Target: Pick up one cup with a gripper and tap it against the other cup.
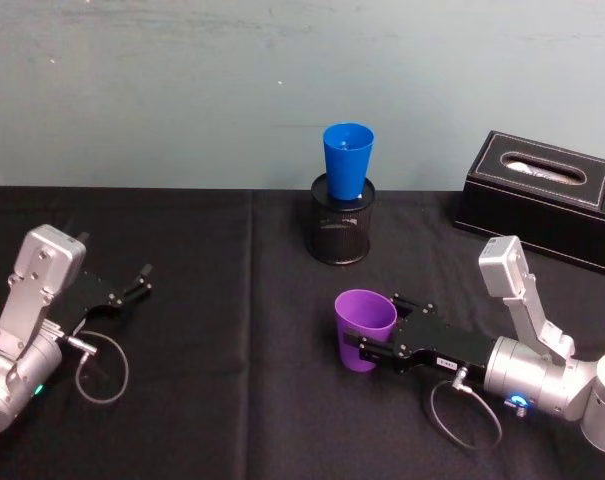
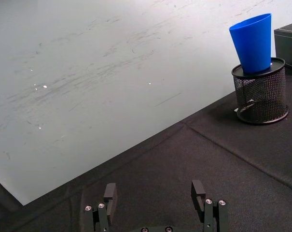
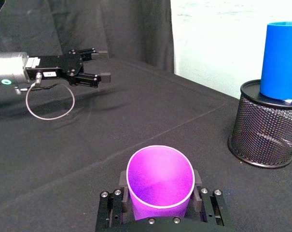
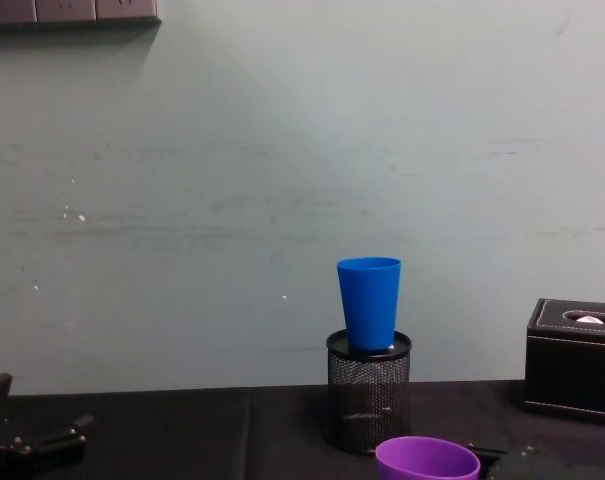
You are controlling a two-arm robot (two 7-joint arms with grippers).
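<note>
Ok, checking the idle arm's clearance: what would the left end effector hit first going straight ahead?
Likely the wall: the left end effector points across the black cloth toward it, and the mesh pen holder sits off to one side, though depth is unclear.

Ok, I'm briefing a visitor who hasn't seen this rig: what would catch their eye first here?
The bright blue cup stands out most, perched upright on top of the black mesh pen holder at the back centre of the table. Next comes the purple cup near the front right, gripped between the jaws of the right gripper. The left gripper lies open and idle at the far left.
</note>
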